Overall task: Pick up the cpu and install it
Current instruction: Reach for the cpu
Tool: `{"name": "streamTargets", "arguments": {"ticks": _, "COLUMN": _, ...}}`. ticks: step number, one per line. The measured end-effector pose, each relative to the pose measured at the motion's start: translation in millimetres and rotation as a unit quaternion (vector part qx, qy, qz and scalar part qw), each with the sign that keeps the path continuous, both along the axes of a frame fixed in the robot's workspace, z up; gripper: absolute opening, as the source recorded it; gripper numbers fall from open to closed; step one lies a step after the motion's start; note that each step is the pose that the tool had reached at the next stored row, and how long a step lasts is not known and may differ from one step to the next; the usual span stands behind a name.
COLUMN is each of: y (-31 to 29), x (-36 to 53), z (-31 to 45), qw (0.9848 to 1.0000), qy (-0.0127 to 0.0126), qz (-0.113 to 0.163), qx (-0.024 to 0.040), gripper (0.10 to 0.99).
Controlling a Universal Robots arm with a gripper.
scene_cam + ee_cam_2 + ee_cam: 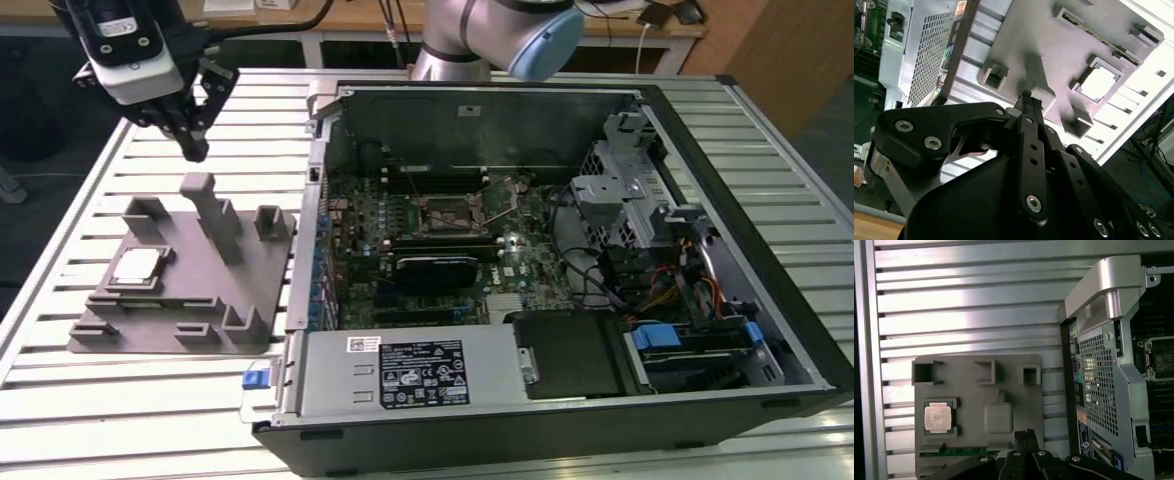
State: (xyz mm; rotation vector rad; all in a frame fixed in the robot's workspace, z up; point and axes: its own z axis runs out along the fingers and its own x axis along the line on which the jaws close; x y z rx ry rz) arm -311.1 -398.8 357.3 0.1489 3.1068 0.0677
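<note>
Hand state first: your black two-finger gripper [195, 148] sits in the upper left of the exterior view with its fingers pressed together and nothing between them. In both wrist views the fingertips [1025, 433] meet in one narrow stack [1027, 98].

You will find the cpu [138, 265], a small flat square chip with a shiny silver top and a pale rim, at the left of the exterior view, lower in the frame than the gripper and clear of it. It lies flat in a square recess of the grey plastic fixture block [200, 300]. In both wrist views the same chip shows seated in its recess [937, 417], bright under the light [1099, 82], with the fingertips apart from it.

In the exterior view the gripper's tips hang just above the block's tall grey upright post [200, 195]. A thin green circuit strip [959, 452] lies in a slot of the block just beside the cpu.

The block rests on the ribbed aluminium slatted table [80, 400]. On the exterior view's right of it, the open black and silver computer case [761, 250] lies on its side, touching or almost touching the block. Inside it you can see the green motherboard [534, 260] with its black-framed square socket [447, 212] near the frame's centre, well apart from the gripper.
</note>
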Motion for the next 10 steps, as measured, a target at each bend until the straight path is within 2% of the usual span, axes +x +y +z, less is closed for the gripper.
{"name": "streamTargets", "arguments": {"ticks": 10, "y": 0.0, "x": -20.9, "z": -5.4, "qw": 1.0, "qy": 0.0, "qz": 0.0, "qx": 0.0, "gripper": 0.106}}
